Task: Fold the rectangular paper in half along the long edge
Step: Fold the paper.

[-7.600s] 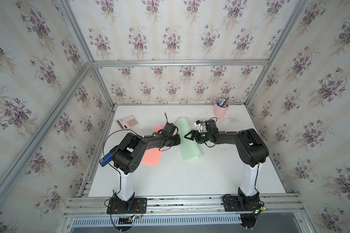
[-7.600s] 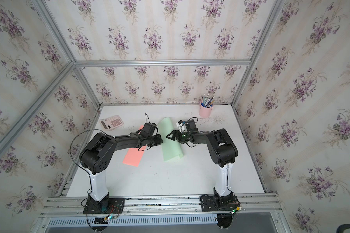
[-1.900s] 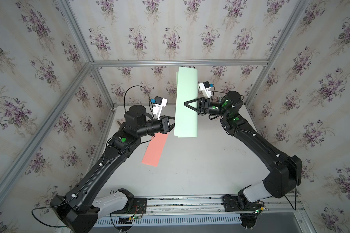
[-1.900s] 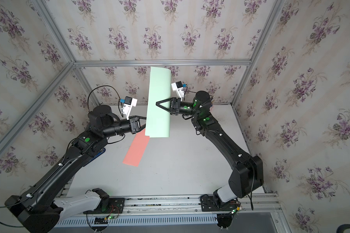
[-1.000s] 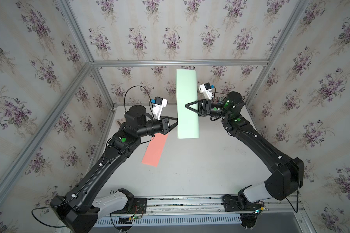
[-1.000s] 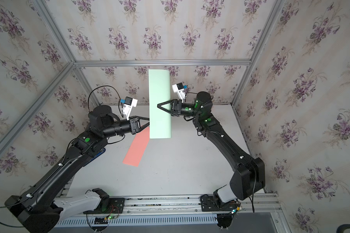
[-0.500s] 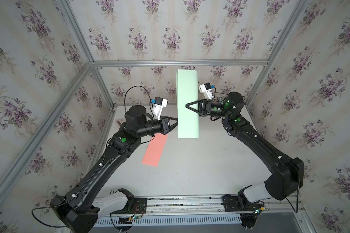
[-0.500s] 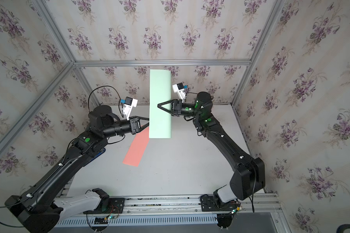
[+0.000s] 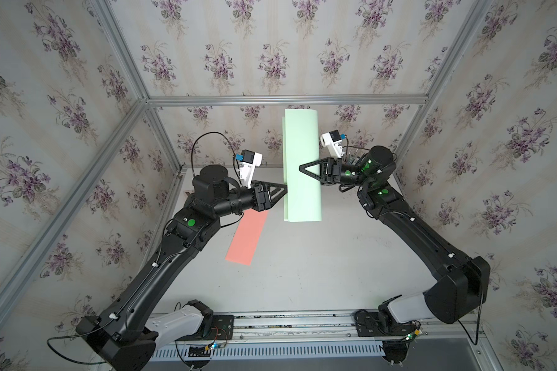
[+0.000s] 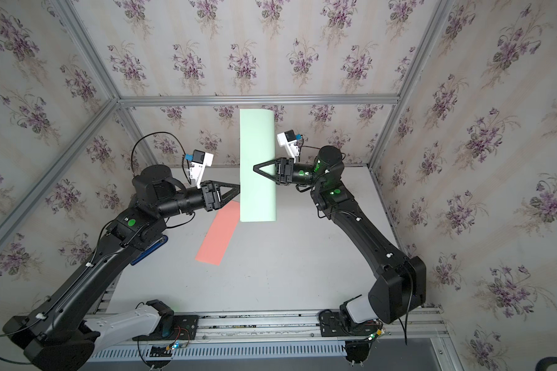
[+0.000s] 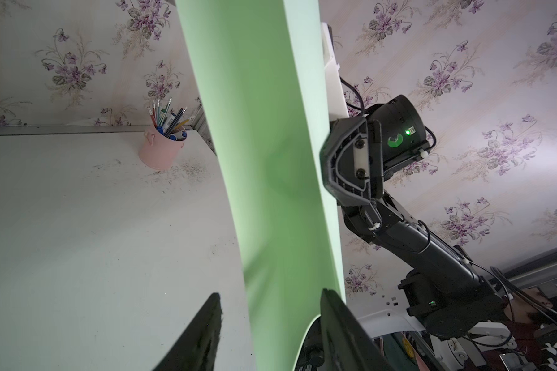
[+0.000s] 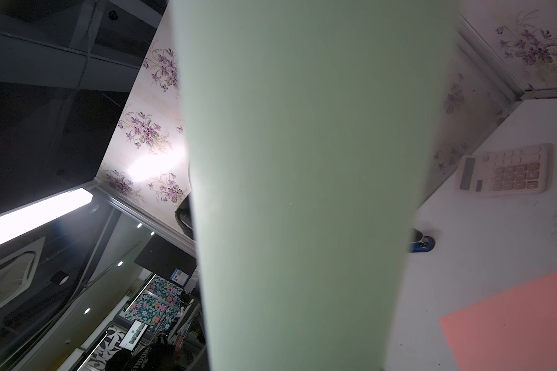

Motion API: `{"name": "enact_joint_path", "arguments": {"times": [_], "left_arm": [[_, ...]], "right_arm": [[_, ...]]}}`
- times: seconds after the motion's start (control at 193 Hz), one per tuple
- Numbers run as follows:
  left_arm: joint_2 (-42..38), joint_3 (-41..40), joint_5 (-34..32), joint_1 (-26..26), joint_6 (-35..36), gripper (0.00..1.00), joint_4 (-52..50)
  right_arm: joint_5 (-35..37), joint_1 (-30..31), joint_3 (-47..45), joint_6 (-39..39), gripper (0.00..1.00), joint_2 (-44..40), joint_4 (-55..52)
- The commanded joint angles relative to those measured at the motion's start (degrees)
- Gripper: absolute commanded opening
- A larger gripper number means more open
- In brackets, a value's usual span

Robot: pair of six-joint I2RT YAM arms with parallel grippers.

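Paper, a pale green rectangular sheet (image 9: 301, 135) loosely doubled over, hangs above the white table (image 9: 303, 273), its long axis upright, between the two arms. The right gripper (image 9: 303, 168) reaches in from the rounded side and is clamped on it. The left gripper (image 9: 285, 188) is at the opposite side, by the free long edges; its fingers (image 11: 203, 334) stand apart around them, pinching nothing. Probably these edges, nearest the left arm, need pinching next.

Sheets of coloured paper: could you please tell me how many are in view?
2. The green paper is raised upright above the table; the salmon paper lies flat on it, towards the robot's left side. No others are visible.
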Motion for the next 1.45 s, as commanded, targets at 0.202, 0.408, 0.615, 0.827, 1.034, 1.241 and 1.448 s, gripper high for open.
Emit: {"name": "enact_joint_path", "arguments": {"times": [0.202,0.408,0.615,0.827,1.034,1.241,1.448], "left_arm": [[0.73,1.74,7.07,2.62,-5.59,0.55,14.65],[2.41,2.50,9.95,2.53,-10.42,0.59,21.81],[3.62,2.77,10.78,2.31,-12.30,0.59,24.40],[4.82,3.52,11.20,2.04,-12.38,0.59,24.52],[5.21,3.82,11.38,1.98,-11.96,0.58,24.29],[5.51,4.09,11.75,1.96,-11.70,0.47,24.03],[5.58,3.99,11.80,1.96,-11.30,0.44,23.58]], "right_arm": [[-2.78,-0.01,1.02,4.30,0.39,-2.48,4.49],[-3.10,-0.09,2.63,5.05,0.39,-2.93,4.25],[-3.07,0.05,2.98,5.16,0.39,-2.74,3.90],[-2.29,1.03,3.01,2.72,0.39,-1.95,0.92],[-1.54,1.14,2.71,1.30,0.38,-1.60,-1.10],[0.12,1.57,4.82,-4.07,0.35,-1.33,-8.08],[0.97,2.02,6.99,-8.44,0.35,-1.33,-13.58]]}}
